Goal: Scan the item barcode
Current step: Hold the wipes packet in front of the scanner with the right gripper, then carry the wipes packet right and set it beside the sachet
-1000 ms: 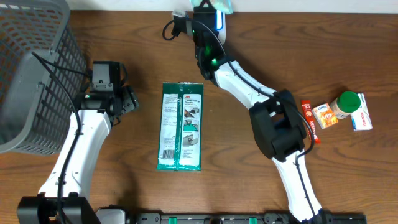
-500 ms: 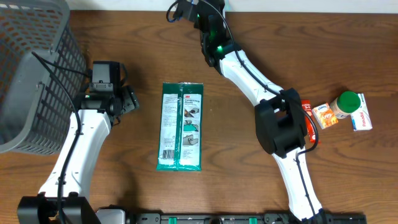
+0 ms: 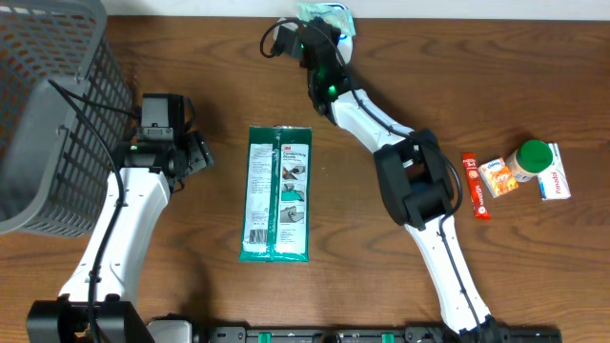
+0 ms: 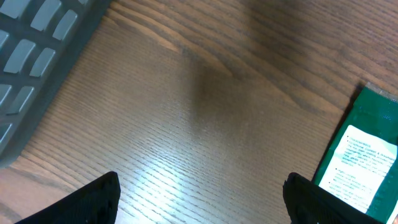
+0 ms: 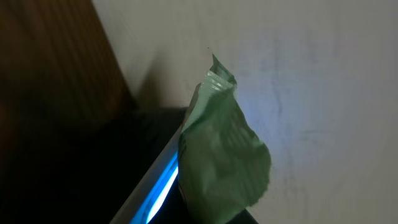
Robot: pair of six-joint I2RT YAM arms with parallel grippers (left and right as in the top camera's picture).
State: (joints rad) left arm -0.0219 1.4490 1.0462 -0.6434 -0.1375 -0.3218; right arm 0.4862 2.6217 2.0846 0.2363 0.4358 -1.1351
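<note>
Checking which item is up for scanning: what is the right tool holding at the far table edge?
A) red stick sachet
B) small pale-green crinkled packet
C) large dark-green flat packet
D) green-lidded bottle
B: the small pale-green crinkled packet juts from the shut right tool; the large dark-green flat packet lies flat between the arms, ungripped.

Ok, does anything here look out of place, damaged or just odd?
Only the green packet in the right gripper: it looks crumpled, held at the far edge of the table. The flat green pack lies straight; nothing spilled.
</note>
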